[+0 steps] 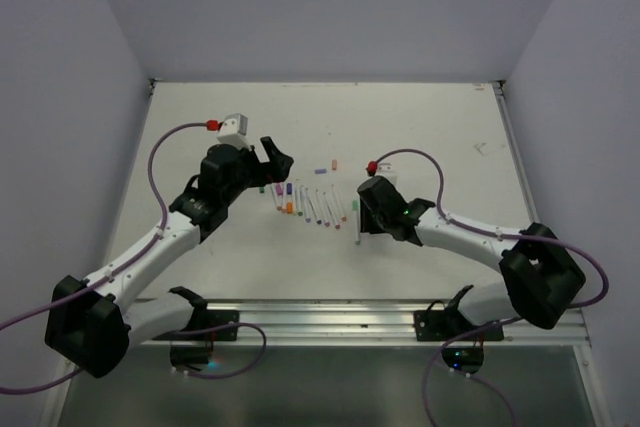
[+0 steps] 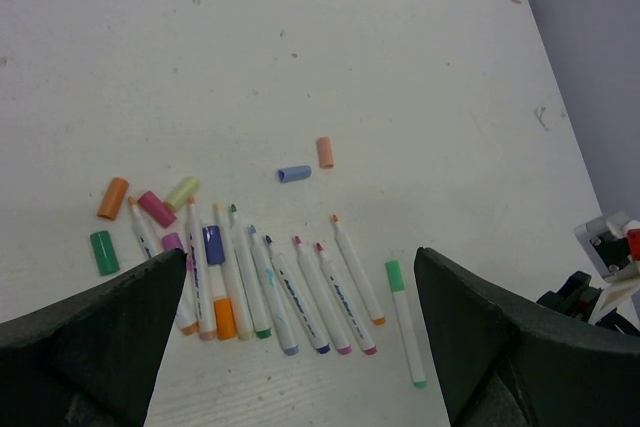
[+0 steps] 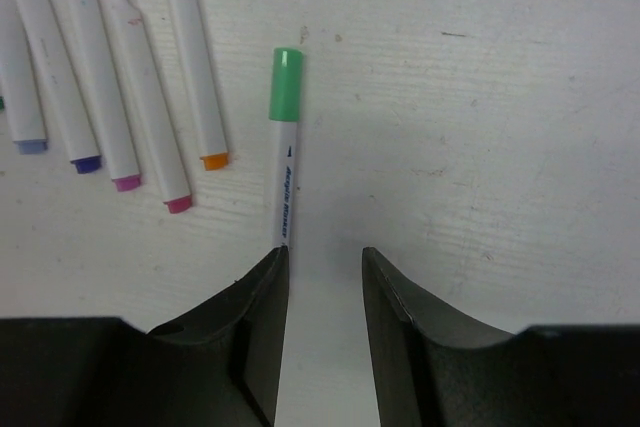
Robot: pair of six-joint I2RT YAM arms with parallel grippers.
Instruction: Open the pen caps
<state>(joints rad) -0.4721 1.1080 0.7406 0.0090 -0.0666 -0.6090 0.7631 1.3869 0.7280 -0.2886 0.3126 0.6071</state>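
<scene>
Several loose pen caps lie on the white table: orange [image 2: 112, 198], pink [image 2: 156, 208], green [image 2: 103, 252], blue [image 2: 294, 174] and peach [image 2: 325, 152]. Beside them is a row of uncapped white pens [image 2: 300, 292]. One pen [image 3: 285, 187] lies apart to the right, its green cap [image 3: 286, 84] on. My right gripper [image 3: 325, 249] is low over that pen's tail end, open. The barrel runs under the left finger [image 3: 262, 297], and the gap between the fingers is empty. My left gripper [image 2: 300, 252] hangs wide open above the pen row and holds nothing.
Grey walls enclose the table [image 1: 420, 127] on three sides. A metal rail [image 1: 330, 317] runs along the near edge by the arm bases. The right arm's wrist [image 2: 610, 257] shows at the right edge of the left wrist view.
</scene>
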